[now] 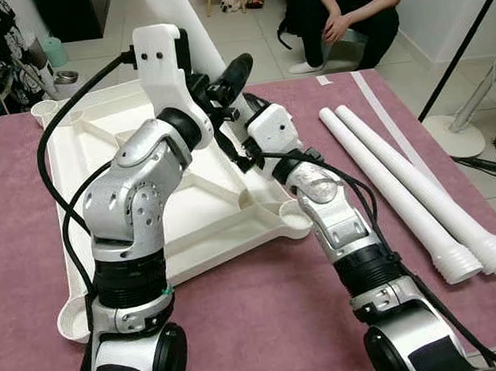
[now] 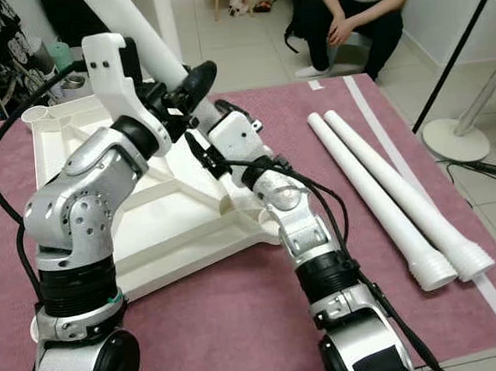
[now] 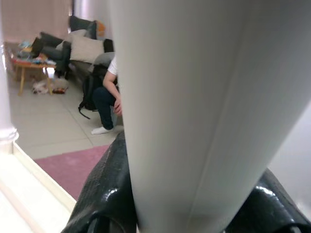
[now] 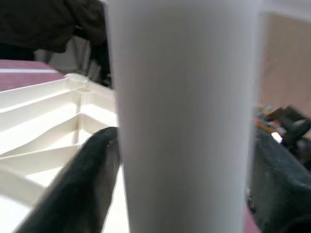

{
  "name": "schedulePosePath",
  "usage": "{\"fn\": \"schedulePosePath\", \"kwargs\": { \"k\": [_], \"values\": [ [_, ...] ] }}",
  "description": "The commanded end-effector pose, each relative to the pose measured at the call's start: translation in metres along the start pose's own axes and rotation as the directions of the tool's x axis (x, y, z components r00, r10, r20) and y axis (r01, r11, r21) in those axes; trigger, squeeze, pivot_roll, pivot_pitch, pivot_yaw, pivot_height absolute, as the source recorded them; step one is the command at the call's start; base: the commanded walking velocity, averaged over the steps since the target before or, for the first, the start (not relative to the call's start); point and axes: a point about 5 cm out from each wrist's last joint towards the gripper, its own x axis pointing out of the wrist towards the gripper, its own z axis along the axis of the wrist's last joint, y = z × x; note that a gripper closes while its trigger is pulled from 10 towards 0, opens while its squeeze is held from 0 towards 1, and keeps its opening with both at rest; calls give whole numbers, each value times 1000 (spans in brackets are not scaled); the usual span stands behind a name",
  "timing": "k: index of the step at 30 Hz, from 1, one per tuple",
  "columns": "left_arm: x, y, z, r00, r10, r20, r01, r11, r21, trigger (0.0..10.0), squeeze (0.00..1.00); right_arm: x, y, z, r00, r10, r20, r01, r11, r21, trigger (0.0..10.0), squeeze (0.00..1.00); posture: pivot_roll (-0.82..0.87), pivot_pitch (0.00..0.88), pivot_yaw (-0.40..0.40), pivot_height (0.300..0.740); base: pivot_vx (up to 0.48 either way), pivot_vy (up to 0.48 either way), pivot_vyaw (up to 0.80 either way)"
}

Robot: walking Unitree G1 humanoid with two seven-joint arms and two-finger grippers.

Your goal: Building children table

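Note:
An upside-down white table top [image 1: 106, 128] lies on the maroon mat, with round leg sockets at its corners [image 1: 295, 220]. A white table leg [image 1: 175, 19] slants up and away over the top's far right part. My left gripper [image 1: 227, 82] is shut on this leg higher up. My right gripper [image 1: 232, 148] is shut on it lower down, close to the table top. In the left wrist view the leg [image 3: 194, 97] sits between black fingers [image 3: 104, 194]. In the right wrist view the leg [image 4: 184, 121] stands between that gripper's fingers [image 4: 82, 189]. The leg's lower end is hidden behind my arms.
Two more white legs [image 1: 403, 190] lie side by side on the mat to the right. A person [image 1: 350, 14] sits on a low stool beyond the mat. A round white stand base [image 1: 455, 135] and a cable sit at the far right.

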Motion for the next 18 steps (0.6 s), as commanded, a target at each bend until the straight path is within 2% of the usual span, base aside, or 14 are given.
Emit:
{"fn": "schedulePosePath", "kwargs": {
  "k": [1, 2, 8, 14, 15, 16, 17, 18],
  "values": [
    [4, -40, 3, 955, -296, 23, 296, 955, -6, 0, 0, 4, 12, 2, 998, 66, 3, -66, 997, 25, 3412, 0, 41, 0, 58, 740, 0, 0, 0],
    [3, -42, 3, 949, -314, 26, 314, 950, 8, 0, 0, 3, 13, 3, 996, 87, 7, -87, 996, 21, 0, 0, 41, 0, 58, 740, 0, 0, 0],
    [2, -48, 1, 936, -351, 35, 350, 936, 35, 0, 0, 2, 15, 8, 989, 145, 23, -145, 989, 14, 0, 0, 39, 0, 54, 740, 0, 0, 0],
    [1, -50, -2, 936, -352, 23, 351, 935, 53, 0, 0, 0, 16, 11, 988, 153, 29, -153, 988, 29, 0, 0, 43, 0, 52, 740, 0, 0, 0],
    [1, -48, -7, 941, -338, -3, 337, 939, 74, 10000, 424, 0, 15, 12, 989, 142, 32, -143, 989, 45, 0, 0, 43, 0, 53, 740, 0, 0, 0],
    [1, -48, -7, 941, -338, -3, 337, 939, 74, 10000, 424, 0, 15, 12, 989, 142, 32, -143, 989, 45, 0, 0, 43, 0, 53, 740, 0, 0, 0],
    [-1, -46, -11, 938, -344, -25, 345, 937, 60, 10000, 1000, 1, 11, 14, 993, 110, 42, -113, 991, 78, 0, 0, 45, 0, 57, 740, 0, 0, 0],
    [-1, -46, -11, 938, -344, -25, 345, 937, 60, 10000, 1000, 1, 11, 14, 993, 110, 42, -113, 991, 78, 0, 0, 45, 0, 57, 740, 0, 0, 0]
  ]
}}
